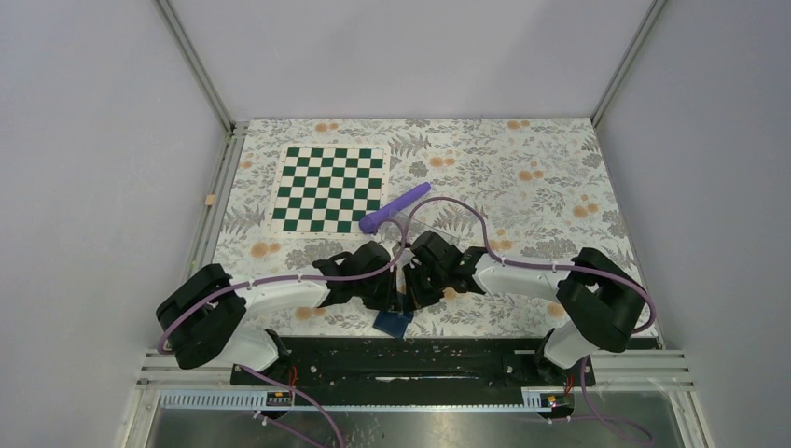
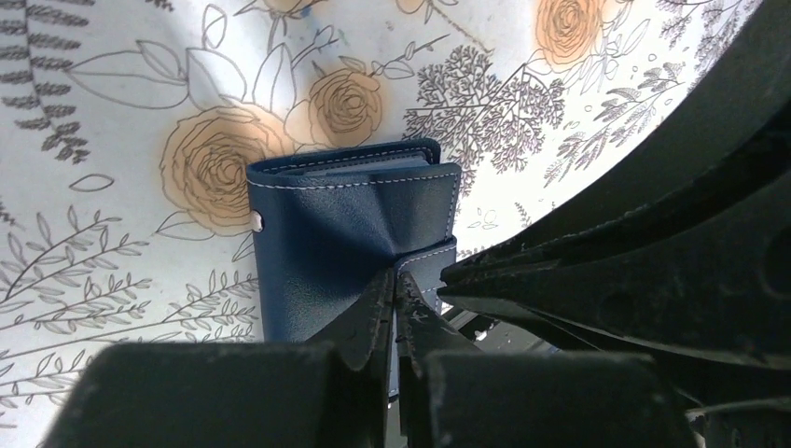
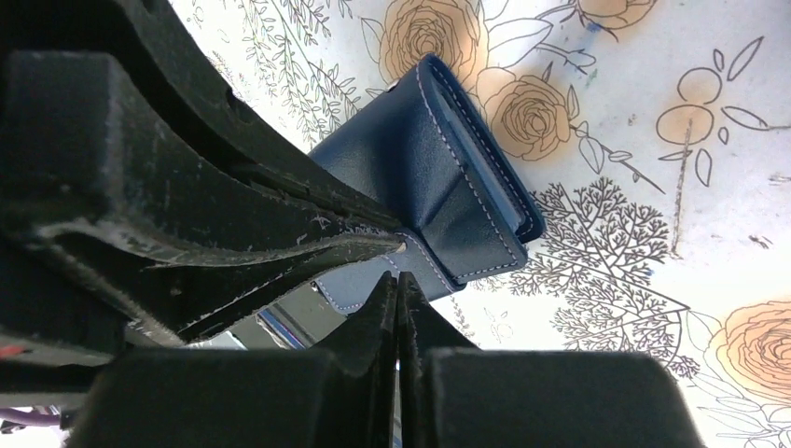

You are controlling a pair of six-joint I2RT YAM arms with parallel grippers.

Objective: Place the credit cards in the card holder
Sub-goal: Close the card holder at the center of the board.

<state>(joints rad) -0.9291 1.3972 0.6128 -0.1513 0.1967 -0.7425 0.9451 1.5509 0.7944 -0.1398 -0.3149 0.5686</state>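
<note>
— Pinching the small navy-blue folding leather card holder [image 2: 345, 224] from both sides, right at its snap tab [image 3: 368, 285]. Resting on the white floral-print tablecloth [image 2: 112, 103], near the front edge, between the two arms.

— Clamped how?

— Squeezed together on puckered leather at the flap with the left gripper [image 2: 395, 280]. Shut tight with the right gripper [image 3: 399, 280] too, seemingly on the tab strip.

— Risking what?

— Pulling in opposite directions and slipping out of one pinch. Or dragging the whole holder toward the edge instead of unfolding it. Knocking fingertips together as well, working so close.

— And the cards?

— Seeing none loose, only pale blue edges inside the fold.
</note>
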